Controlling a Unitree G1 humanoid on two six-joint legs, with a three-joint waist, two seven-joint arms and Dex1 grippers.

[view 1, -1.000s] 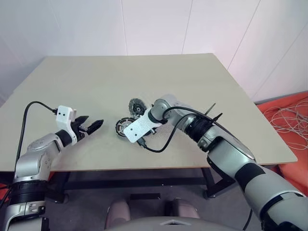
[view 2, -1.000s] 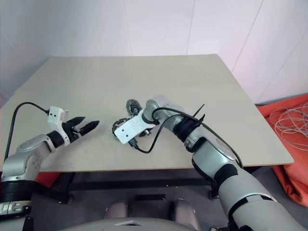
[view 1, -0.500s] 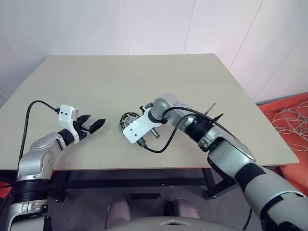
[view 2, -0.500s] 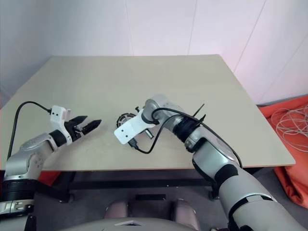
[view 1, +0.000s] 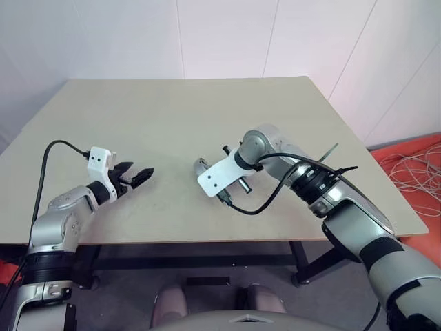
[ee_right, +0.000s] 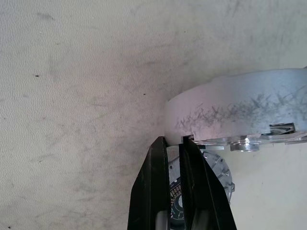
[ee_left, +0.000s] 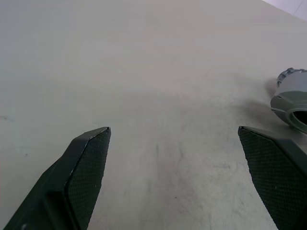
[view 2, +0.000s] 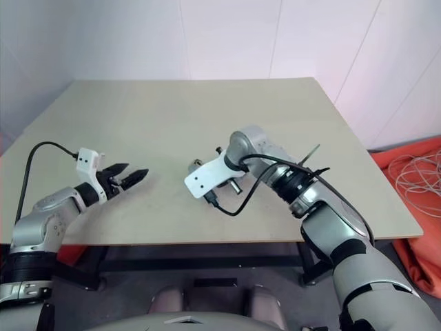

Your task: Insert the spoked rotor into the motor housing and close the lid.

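My right gripper (ee_right: 173,140) points steeply down at the middle of the table, its two black fingers shut on the rim of a round grey disc. I take that disc for the lid (ee_right: 235,112); its scratched plain grey side shows. From the head its edge peeks out beside the white wrist mount as a small grey piece (view 1: 200,165). Under the lid sits a silver round part with a hub (ee_right: 216,175); I cannot tell which piece it is. The spoked rotor and the motor housing are hidden behind my right wrist. My left gripper (view 1: 134,178) hovers open to the left, pointing at the lid (ee_left: 291,95).
The beige table (view 1: 172,117) is bare around both arms, and its front edge runs close under them. Off the table's right side, orange material with pale cables (view 1: 413,169) lies on the floor.
My right gripper has closed and moved to the right and slightly up, taking the disc along. The two discs seen on the table earlier are now behind my wrist. The left arm has stayed put.
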